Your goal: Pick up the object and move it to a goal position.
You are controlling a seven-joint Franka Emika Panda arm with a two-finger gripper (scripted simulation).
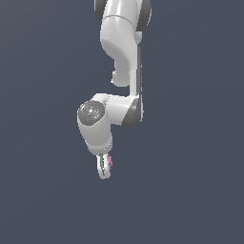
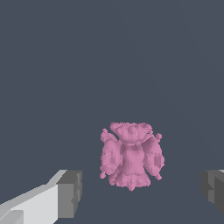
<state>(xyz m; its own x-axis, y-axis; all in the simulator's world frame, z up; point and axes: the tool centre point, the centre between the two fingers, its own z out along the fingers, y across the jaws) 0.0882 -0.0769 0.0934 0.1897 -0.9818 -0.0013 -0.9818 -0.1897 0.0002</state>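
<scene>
The object point(image 2: 131, 156) is a small pink, bumpy, roundish lump. In the wrist view it sits beyond my two grey finger pads point(image 2: 70, 193), with a gap on each side, so neither pad touches it. My gripper point(image 2: 142, 192) is open but not around it. In the exterior view the white arm reaches down and the gripper point(image 1: 104, 170) points downward. Only a sliver of the pink object point(image 1: 110, 162) shows there, beside the fingers on the exterior view's right.
A plain dark grey-blue surface fills the background in both views. No other objects, containers or edges show.
</scene>
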